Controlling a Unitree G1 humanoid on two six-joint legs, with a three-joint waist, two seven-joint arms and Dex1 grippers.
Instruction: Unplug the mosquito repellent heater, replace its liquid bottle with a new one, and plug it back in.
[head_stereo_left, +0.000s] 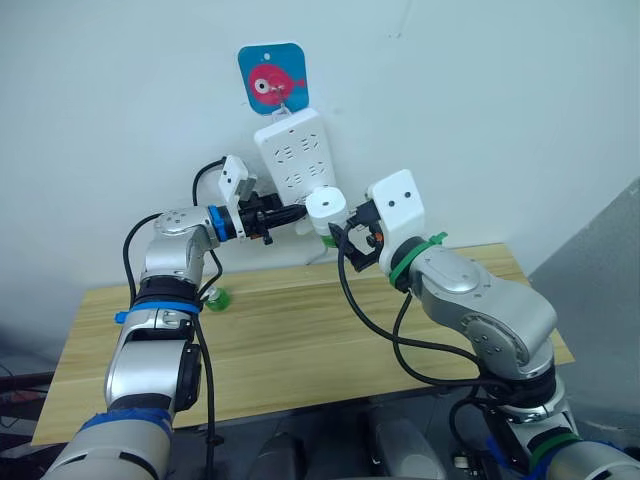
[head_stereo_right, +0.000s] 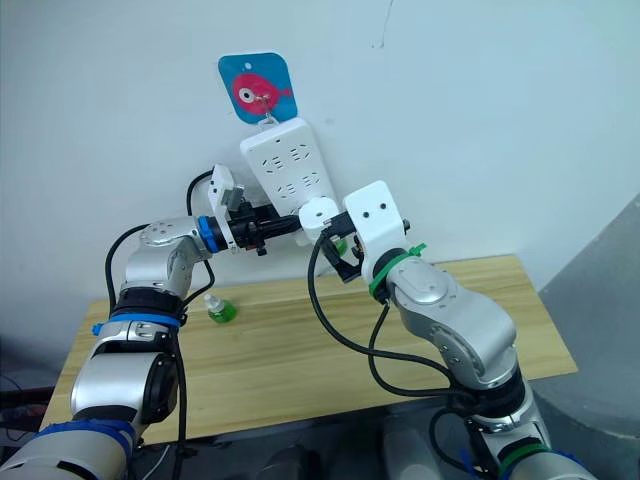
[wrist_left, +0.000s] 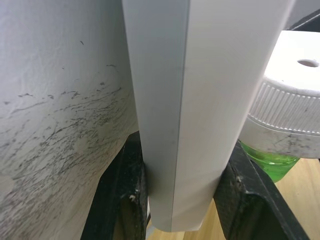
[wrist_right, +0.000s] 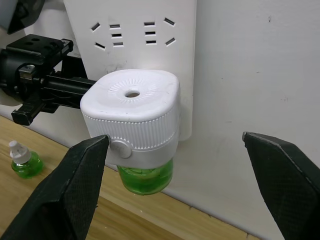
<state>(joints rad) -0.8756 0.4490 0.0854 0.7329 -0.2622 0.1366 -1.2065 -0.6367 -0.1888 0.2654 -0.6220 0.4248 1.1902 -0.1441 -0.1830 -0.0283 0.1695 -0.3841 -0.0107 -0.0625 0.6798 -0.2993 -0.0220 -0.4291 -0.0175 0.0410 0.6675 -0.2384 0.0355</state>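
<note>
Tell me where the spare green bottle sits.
The spare bottle stands on the wooden table, on the robot's left near the wall, below the left gripper and left of the heater.

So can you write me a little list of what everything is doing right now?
heater: white, plugged into the power strip, green liquid bottle underneath
power strip: hangs on the wall below a blue fish hook
left gripper: shut on the power strip's lower end
right gripper: open, fingers just short of the heater, not touching
spare bottle: green, stands on the wooden table
</note>
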